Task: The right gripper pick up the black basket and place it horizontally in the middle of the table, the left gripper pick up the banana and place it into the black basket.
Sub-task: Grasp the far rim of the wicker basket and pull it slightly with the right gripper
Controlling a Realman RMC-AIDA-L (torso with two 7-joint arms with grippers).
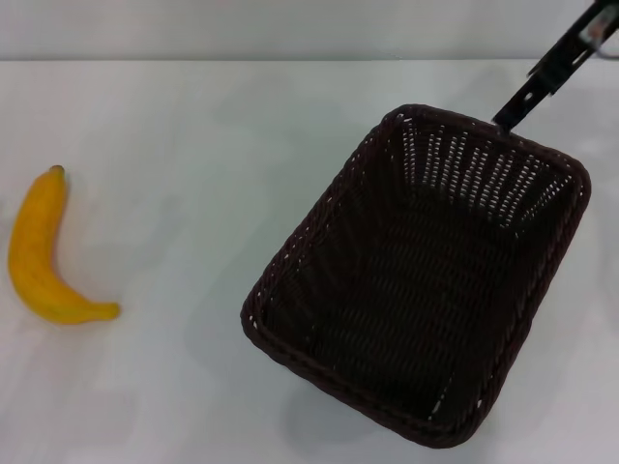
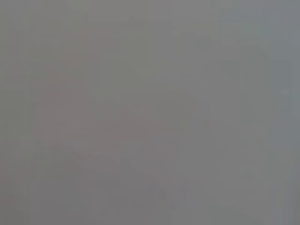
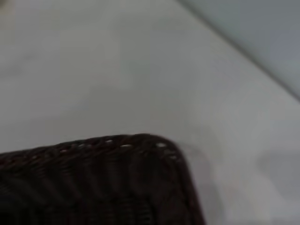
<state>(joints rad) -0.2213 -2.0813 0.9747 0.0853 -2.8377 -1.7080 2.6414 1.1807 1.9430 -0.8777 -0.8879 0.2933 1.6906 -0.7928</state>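
Observation:
The black basket (image 1: 416, 280) lies diagonally at the right-centre of the white table (image 1: 193, 145) in the head view, open side up and empty. A faint shadow spreads beyond its near-left edge. My right gripper (image 1: 505, 118) comes in from the top right corner, one black finger meeting the basket's far rim, the jaws open. The right wrist view shows a rounded corner of the basket's braided rim (image 3: 140, 140) close up. The yellow banana (image 1: 41, 253) lies on the table at the far left, well apart from the basket. My left gripper is out of view.
The table's far edge (image 1: 290, 60) runs across the top of the head view, with a grey wall behind it. The left wrist view shows only a plain grey surface.

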